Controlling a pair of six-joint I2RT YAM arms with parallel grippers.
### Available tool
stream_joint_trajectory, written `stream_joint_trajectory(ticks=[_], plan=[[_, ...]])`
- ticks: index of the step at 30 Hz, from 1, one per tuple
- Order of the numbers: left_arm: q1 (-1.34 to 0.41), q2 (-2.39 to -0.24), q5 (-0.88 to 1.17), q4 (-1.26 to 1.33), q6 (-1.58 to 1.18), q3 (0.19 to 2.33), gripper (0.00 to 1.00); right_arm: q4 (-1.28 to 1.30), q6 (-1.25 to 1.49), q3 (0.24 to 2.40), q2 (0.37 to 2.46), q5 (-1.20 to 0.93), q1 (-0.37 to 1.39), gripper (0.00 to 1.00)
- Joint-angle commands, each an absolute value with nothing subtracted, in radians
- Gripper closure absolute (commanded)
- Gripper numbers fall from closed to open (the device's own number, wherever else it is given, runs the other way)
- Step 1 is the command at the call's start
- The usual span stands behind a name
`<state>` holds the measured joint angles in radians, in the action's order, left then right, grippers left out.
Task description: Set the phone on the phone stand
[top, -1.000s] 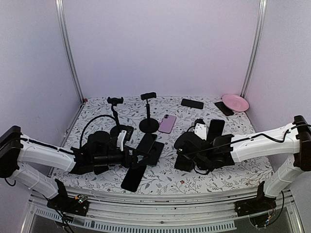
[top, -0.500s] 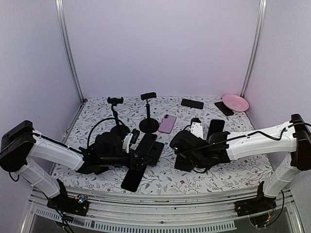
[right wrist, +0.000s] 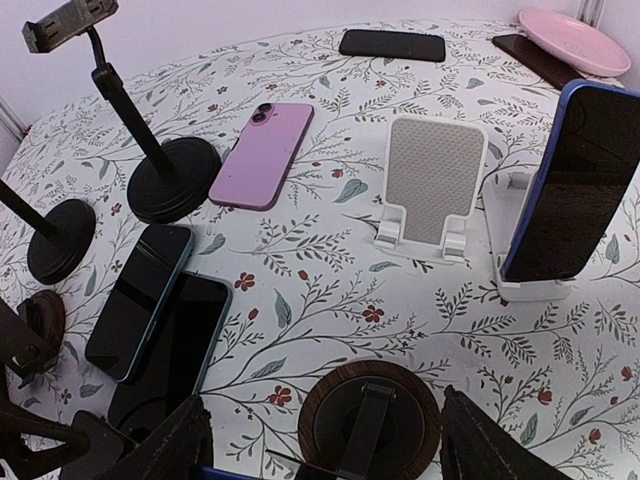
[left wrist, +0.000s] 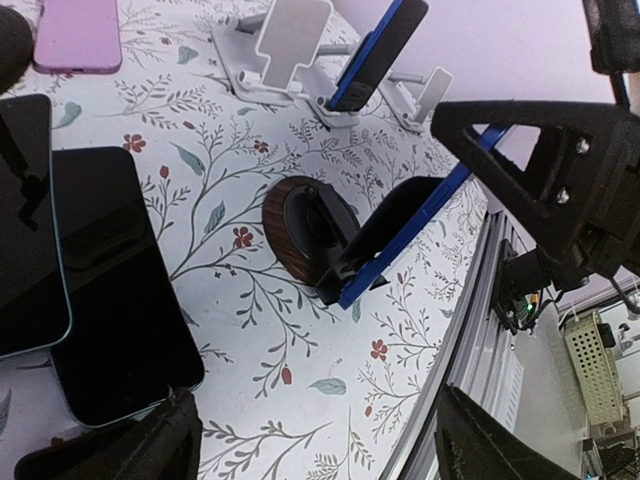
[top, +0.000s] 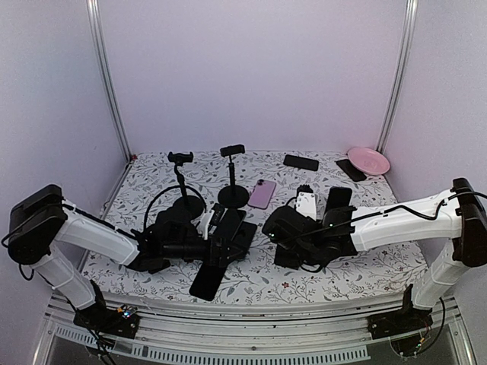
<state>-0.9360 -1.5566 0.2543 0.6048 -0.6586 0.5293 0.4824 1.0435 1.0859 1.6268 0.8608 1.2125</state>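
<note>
phone (left wrist: 400, 225) (blue-edged, dark face) is leaning on the wood-base stand (left wrist: 295, 215). Lower edge is down at the stand's front lip, top end up and away from its base. Looks seated from the left wrist view, but can't confirm the lip has caught it.

right claw (right wrist: 322, 400): spread wide right over the stand, with the stand's base showing in the gap. Phone still held between its fingers. One of its fingers (left wrist: 550, 170) sits right at the phone's top end above the stand.

left claw (left wrist: 315, 405): spread too, empty, low over the tabletop (left wrist: 200, 130) beside the stand, on the side where the two flat phones (left wrist: 110, 290) lie.

My read: placement is basically made, and the step in hand is a clean let-go.
- open the right claw, then lift it straight up off the stand, no sideways sweep (that finger could tip the phone off)
- fingers spread until well above the stand
- left claw waits beside the stand, steadies the stand's base only if the phone rocks
- confirm the phone leans on the stand alone
</note>
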Motion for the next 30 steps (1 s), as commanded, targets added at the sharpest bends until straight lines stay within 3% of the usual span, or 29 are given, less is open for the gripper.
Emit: stream_joint_trajectory(ticks=[1, 30], plan=[[-0.950, -1.579, 0.268, 0.635, -0.658, 0.559, 0.20, 0.623, 1.156, 1.103, 1.632, 0.935, 1.223, 0.75], [-0.989, -1.670, 0.291, 0.635, -0.667, 0.617, 0.24, 0.536, 1.112, 1.088, 1.629, 0.890, 1.223, 0.66]])
